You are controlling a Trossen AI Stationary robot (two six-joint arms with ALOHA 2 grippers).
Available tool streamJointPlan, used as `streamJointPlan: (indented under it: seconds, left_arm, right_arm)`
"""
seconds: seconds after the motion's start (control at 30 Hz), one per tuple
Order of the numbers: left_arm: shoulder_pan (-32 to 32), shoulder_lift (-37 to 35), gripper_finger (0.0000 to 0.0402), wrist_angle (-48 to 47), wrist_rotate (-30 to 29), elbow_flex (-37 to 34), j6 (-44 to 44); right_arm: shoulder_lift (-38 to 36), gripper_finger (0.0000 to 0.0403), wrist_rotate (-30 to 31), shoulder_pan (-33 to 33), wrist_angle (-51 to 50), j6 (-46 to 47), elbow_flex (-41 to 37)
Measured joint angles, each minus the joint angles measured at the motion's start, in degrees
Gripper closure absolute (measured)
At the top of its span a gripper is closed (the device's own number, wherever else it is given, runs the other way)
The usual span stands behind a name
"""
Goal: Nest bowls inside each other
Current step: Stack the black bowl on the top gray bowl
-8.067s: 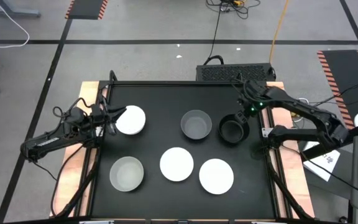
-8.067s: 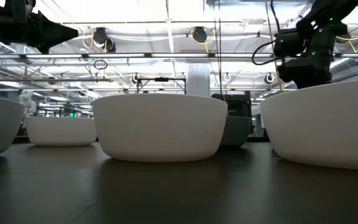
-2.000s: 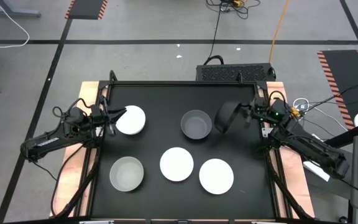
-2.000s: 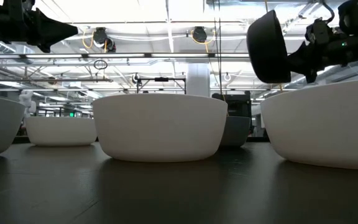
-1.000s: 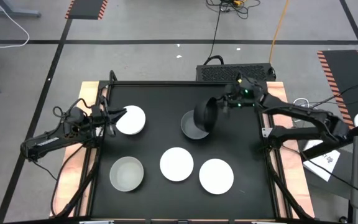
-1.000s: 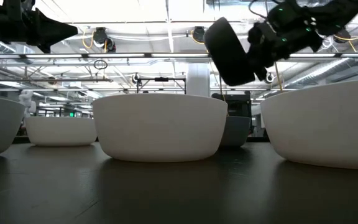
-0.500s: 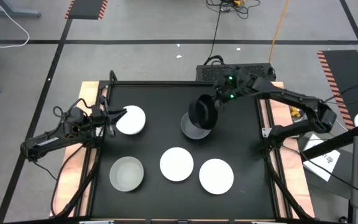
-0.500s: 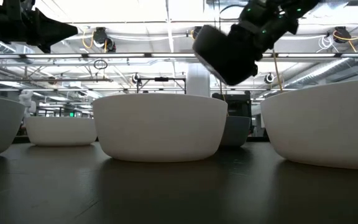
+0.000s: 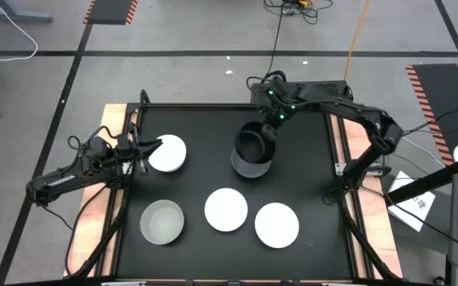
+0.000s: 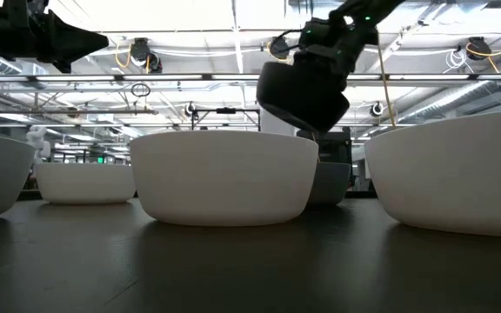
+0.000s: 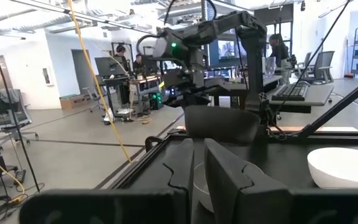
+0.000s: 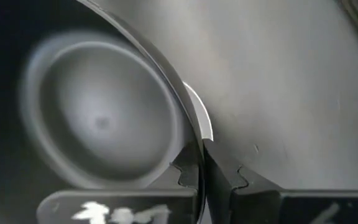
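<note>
Right pincer (image 9: pixel 269 125): clamped on the rim of the black bowl (image 9: pixel 253 144), held tilted in the air over the grey bowl (image 9: pixel 252 165) near the far edge of the surface (image 9: pixel 213 119).
Black bowl, low view (image 10: pixel 301 94): clear of the bowls below it.
Left pincer (image 9: pixel 151 148): nearly closed, holding nothing, at the left edge just beside a white bowl (image 9: pixel 168 153).
Second grey bowl (image 9: pixel 162 222): near-left corner.
Two more white bowls (image 9: pixel 227 210) (image 9: pixel 277 224): side by side along the near edge.
Nesting: none yet; every bowl stands alone.
</note>
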Motion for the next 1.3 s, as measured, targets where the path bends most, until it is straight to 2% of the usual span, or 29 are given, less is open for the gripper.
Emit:
streamJointPlan:
  seconds: [0.2, 0.97, 1.17, 1.3]
  left_arm:
    - [-0.01, 0.00, 0.0360, 0.01, 0.00, 0.00, 0.02]
    - [-0.01, 0.00, 0.0360, 0.44, 0.42, 0.00, 0.09]
    - [0.00, -0.02, 0.0360, 0.43, 0.42, 0.00, 0.07]
    - [0.00, -0.01, 0.0360, 0.40, 0.42, 0.00, 0.07]
  right_arm:
    - [3.72, 0.0403, 2.98, 0.24, -4.06, -1.30, 2.68]
    - [12.64, 0.0403, 3.09, 3.27, -6.44, 0.04, 2.70]
    - [12.96, 0.0403, 8.67, 3.89, -9.62, 0.90, 2.70]
    - [12.96, 0.0403, 9.47, 3.87, -8.78, 1.57, 2.70]
